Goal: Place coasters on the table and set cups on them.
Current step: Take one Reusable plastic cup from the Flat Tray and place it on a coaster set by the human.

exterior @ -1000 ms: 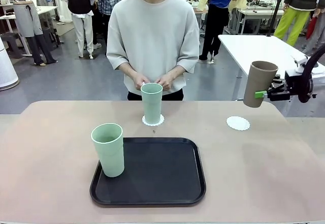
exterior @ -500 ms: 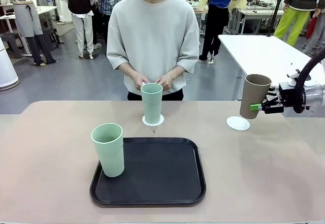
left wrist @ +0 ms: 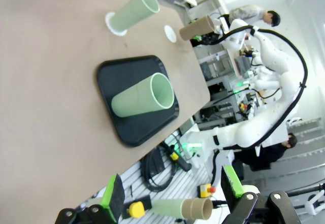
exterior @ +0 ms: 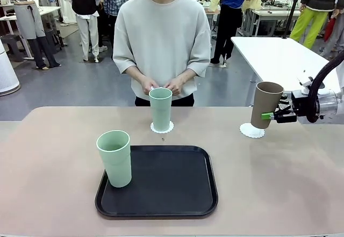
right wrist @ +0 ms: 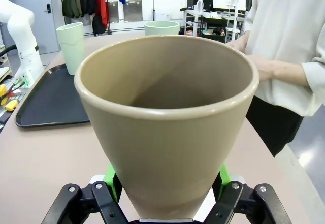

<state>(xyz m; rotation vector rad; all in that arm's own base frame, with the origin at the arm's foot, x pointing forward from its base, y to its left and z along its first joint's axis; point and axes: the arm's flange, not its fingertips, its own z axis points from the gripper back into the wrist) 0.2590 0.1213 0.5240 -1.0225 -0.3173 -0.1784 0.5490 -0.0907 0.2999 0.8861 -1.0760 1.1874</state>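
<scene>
Front view: the right hand, clenched on the tall brown matte tumbler, has sunk inward until the tumbler hangs just over the white scalloped coaster near the beige bench's far right edge. Left wrist view: the left hand gapes, released and empty. Right wrist view: green pads squeeze the tumbler, so setting it down seems next.

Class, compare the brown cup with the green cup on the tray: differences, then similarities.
Colour: the brown cup is brown, the green cup pale green. Support: the brown cup is clamped in the right gripper by a coaster; the green cup stands free on the tray. Both are tall, tapered, handleless and empty.
</scene>
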